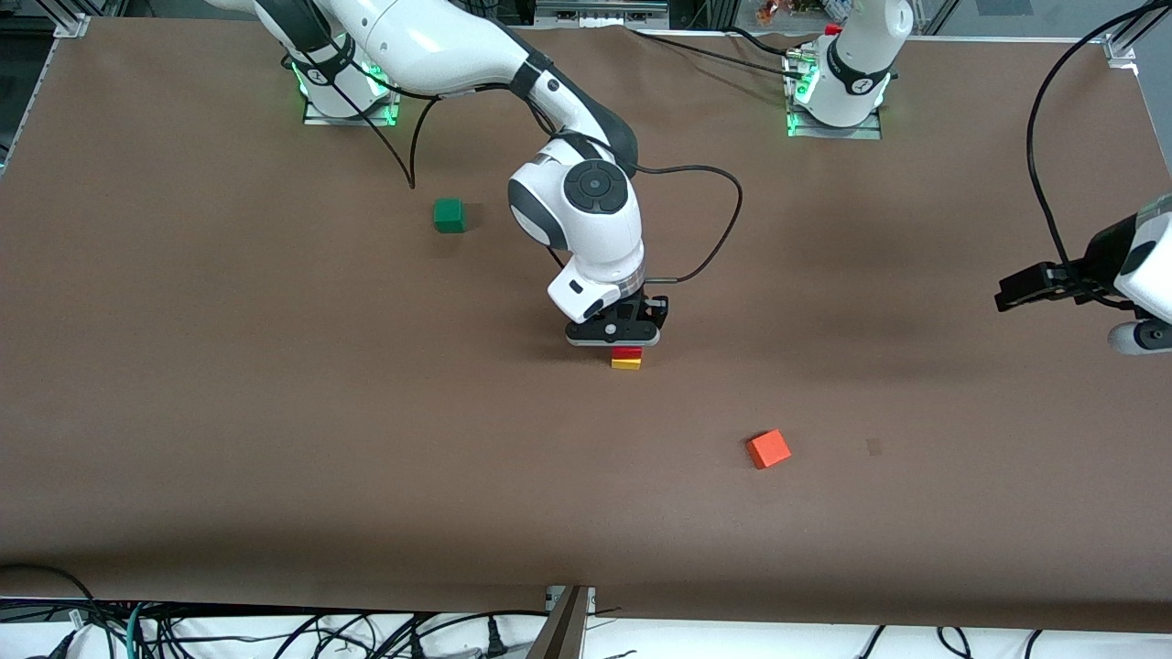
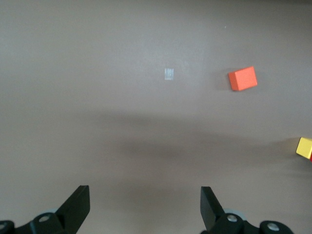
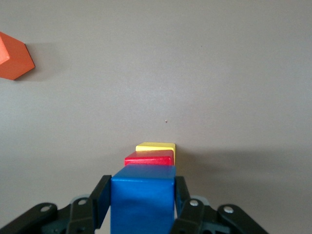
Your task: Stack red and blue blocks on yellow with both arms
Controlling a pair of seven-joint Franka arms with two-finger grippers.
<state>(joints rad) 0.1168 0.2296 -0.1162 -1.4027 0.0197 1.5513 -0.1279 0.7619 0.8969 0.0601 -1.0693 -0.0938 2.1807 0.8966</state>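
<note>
My right gripper [image 3: 143, 195] is opening around the blue block [image 3: 143, 200], straight over the red block [image 3: 148, 159], which lies on the yellow cube [image 3: 156, 146]. I cannot tell whether blue touches red. In the front view the right gripper [image 1: 615, 334] sits right above the red block [image 1: 627, 351] and the yellow cube [image 1: 626, 363] at mid-table, and it hides the blue block. My left gripper [image 2: 145, 202] is open and empty. It moves in the air at the left arm's end of the table [image 1: 1016, 293]. The yellow cube [image 2: 305, 147] shows at the edge of the left wrist view.
An orange-red cube [image 1: 768, 448] lies nearer the front camera than the stack, toward the left arm's end; it also shows in both wrist views [image 2: 243, 78] [image 3: 14, 57]. A green cube [image 1: 449, 215] lies toward the right arm's base. Black cables trail from the right arm.
</note>
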